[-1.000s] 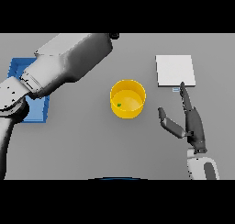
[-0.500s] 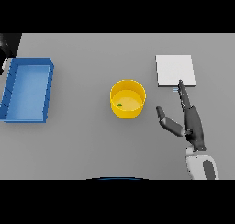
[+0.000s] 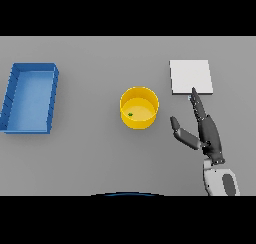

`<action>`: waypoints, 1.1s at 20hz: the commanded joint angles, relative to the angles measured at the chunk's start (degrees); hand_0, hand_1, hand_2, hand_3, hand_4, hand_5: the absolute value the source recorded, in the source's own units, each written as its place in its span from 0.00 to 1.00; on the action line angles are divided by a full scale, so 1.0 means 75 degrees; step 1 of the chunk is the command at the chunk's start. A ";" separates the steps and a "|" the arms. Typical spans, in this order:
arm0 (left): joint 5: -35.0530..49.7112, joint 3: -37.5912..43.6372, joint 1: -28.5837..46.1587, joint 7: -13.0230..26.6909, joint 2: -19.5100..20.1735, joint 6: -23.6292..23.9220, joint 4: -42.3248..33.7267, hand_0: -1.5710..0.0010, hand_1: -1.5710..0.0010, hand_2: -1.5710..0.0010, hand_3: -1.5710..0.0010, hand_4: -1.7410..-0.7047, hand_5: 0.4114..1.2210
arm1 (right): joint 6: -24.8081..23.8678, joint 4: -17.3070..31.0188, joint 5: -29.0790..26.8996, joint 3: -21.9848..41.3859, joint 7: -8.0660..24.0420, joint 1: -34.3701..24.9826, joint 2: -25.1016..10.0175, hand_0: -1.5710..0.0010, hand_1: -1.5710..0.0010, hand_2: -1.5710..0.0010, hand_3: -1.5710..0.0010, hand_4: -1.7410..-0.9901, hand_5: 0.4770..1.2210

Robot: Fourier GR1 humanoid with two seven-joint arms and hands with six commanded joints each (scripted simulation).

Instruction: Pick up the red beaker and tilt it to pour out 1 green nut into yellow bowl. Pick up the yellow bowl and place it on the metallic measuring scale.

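The yellow bowl [image 3: 139,108] stands upright at the middle of the table, and a small green nut [image 3: 130,114] lies inside it on the left. A flat pale square, the metallic measuring scale [image 3: 190,77], rests at the back right. My right hand [image 3: 207,133] is open to the right of the bowl, apart from it, with straight fingers pointing toward the scale's front edge and the thumb spread left. No red beaker shows anywhere. My left hand is out of the picture.
A blue rectangular tray [image 3: 30,99] lies at the left side of the grey table [image 3: 100,158], with nothing visible inside it.
The left arm, which lay over the blue tray a second ago, has drawn off to the left and left the view. The right hand, bowl and scale have stayed put.
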 commanded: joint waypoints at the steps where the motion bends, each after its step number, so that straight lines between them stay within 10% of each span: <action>1: 0.0254 0.0097 0.0292 -0.0052 0.0079 0.0119 -0.0294 0.00 0.00 0.00 0.03 0.00 1.00 | -0.0059 0.0083 0.0087 0.0006 -0.0071 -0.0066 -0.0001 1.00 1.00 1.00 1.00 0.76 0.27; 15: 0.2660 -0.0259 0.4993 0.2331 0.1181 0.2722 -0.6077 0.00 0.00 0.00 0.12 0.00 1.00 | -0.0101 0.0150 0.0154 -0.0028 -0.0140 -0.0066 -0.0083 1.00 1.00 1.00 1.00 0.74 0.28; 19: 0.3360 -0.0726 0.5353 0.2544 0.1466 0.2707 -0.6724 0.00 0.00 0.00 0.13 0.01 0.67 | -0.0066 0.0138 0.0101 -0.0048 -0.0118 -0.0111 -0.0104 1.00 1.00 1.00 1.00 0.76 0.27; 22: 0.3596 -0.1113 0.5485 0.2302 0.1876 0.2099 -0.7339 0.00 0.02 0.05 0.21 0.41 0.45 | -0.0118 0.0183 0.0193 0.0008 -0.0093 -0.0107 -0.0060 1.00 1.00 1.00 1.00 0.77 0.26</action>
